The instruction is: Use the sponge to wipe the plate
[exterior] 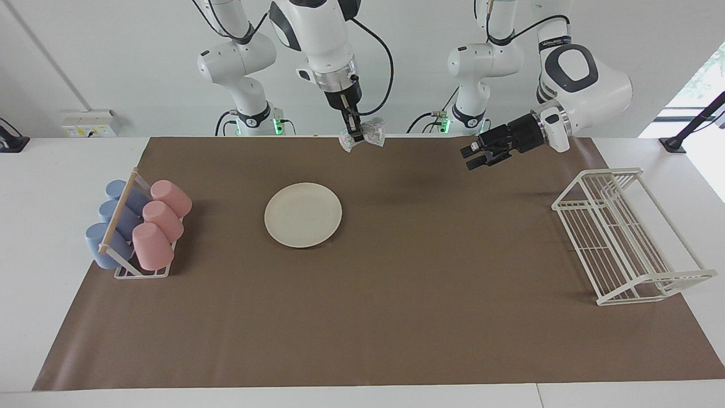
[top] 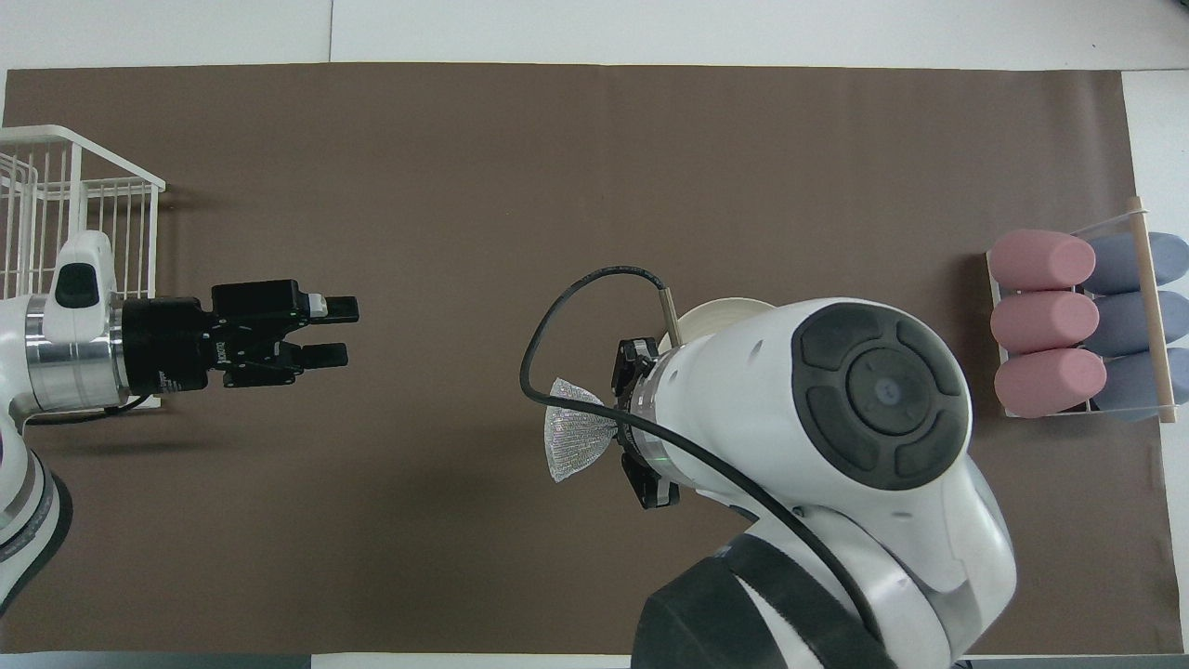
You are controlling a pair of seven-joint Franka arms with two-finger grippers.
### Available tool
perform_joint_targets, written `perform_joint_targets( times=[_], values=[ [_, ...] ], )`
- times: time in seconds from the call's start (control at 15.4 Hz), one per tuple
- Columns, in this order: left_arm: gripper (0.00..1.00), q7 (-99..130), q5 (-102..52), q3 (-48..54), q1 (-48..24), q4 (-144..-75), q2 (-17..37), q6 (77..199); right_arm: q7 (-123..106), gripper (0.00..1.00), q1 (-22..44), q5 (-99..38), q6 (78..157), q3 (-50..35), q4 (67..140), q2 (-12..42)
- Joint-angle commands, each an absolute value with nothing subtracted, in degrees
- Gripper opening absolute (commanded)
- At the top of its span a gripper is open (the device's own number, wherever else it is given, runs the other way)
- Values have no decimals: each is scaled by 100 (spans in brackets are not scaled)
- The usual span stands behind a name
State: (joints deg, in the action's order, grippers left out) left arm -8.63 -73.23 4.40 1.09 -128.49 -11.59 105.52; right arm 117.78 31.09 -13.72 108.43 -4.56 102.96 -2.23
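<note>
Right gripper (exterior: 358,136): you are seeing it clamping the silvery-grey glittery mesh sponge (exterior: 367,134), hanging at 1 o'clock above the round cream plate (exterior: 303,215).
Left gripper (exterior: 474,156): moving, fingers apart, at 2 o'clock of that plate.

glittery silver mesh sponge (exterior: 362,135) pinched in the right end effector (exterior: 356,137); below it a matt, smooth cream plate (exterior: 303,215) on matt brown paper (exterior: 362,317) covering the desk. white wire rack (exterior: 623,238) beside the glossy black left end effector (exterior: 474,157).
</note>
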Motion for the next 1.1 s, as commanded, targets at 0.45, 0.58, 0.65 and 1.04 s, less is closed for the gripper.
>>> perform_joint_targets(
  times=[0.45,0.58,0.65,1.04],
  values=[
    [100,-1501,-8165,439,-702,-13105,-1195,10160,12243,0,3305,-1292,11224,-492,10230,-97],
    [100,-1652,-8165,439,-931,-13113,-1186,10134,12243,0,3305,-1283,11232,-492,10222,-97],
    [100,-1652,-8165,439,-966,-13105,-1178,10142,12243,0,3305,-1283,11241,-483,10230,-97],
    [95,-1758,-8165,466,-1274,-13096,-1178,10230,12234,0,3305,-1283,11232,-492,10230,-97]
  ],
)
